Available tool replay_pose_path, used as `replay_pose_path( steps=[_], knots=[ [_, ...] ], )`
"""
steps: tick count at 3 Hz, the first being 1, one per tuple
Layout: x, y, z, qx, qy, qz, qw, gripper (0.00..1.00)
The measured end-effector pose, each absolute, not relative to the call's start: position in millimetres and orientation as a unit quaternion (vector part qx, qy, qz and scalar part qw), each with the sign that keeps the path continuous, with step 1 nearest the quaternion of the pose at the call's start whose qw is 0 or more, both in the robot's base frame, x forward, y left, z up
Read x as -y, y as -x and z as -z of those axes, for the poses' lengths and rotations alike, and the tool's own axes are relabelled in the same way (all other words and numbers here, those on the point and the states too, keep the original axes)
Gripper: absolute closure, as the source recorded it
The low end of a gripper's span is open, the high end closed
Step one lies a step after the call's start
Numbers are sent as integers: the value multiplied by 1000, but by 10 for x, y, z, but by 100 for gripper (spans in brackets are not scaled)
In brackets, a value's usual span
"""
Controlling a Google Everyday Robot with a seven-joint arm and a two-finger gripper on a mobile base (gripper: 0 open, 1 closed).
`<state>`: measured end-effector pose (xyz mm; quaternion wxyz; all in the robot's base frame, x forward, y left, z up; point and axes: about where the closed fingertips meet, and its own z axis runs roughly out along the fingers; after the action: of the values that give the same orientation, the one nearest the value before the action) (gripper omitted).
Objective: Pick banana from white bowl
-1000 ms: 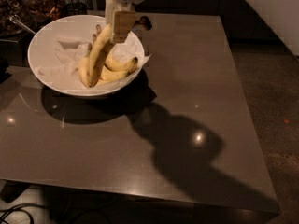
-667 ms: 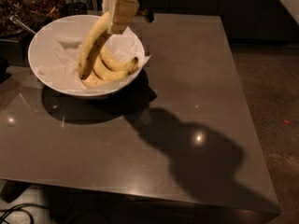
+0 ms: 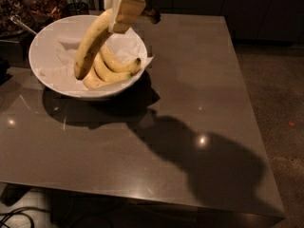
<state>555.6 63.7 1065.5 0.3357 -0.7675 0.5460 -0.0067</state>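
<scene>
The white bowl (image 3: 52,82) stands at the far left of the dark table, lined with crumpled white paper. My gripper (image 3: 124,11) is at the top of the view above the bowl's right side, shut on the upper part of the long banana (image 3: 90,45). The banana hangs tilted, its lower end over the bowl's middle and its dark stem end (image 3: 153,16) sticking out to the right of the fingers. Three shorter bananas (image 3: 111,66) lie in the bowl under it.
The dark glossy table (image 3: 190,127) stretches right and toward the front, with its edges at right and bottom. A dark dish with a metal utensil (image 3: 21,25) sits behind the bowl at far left. Cables lie on the floor at bottom left.
The gripper has risen with the long banana, lifting it off the shorter bananas so that it hangs higher and more tilted over the bowl.
</scene>
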Motion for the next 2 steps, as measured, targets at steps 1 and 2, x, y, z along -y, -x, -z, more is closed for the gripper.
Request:
replay_pose_path(
  steps=[1, 2],
  knots=[
    [-566, -5375, -10609, -551, 759, -12, 346, 100],
    [-452, -4805, -10571, -561, 745, -32, 360, 100]
  ],
)
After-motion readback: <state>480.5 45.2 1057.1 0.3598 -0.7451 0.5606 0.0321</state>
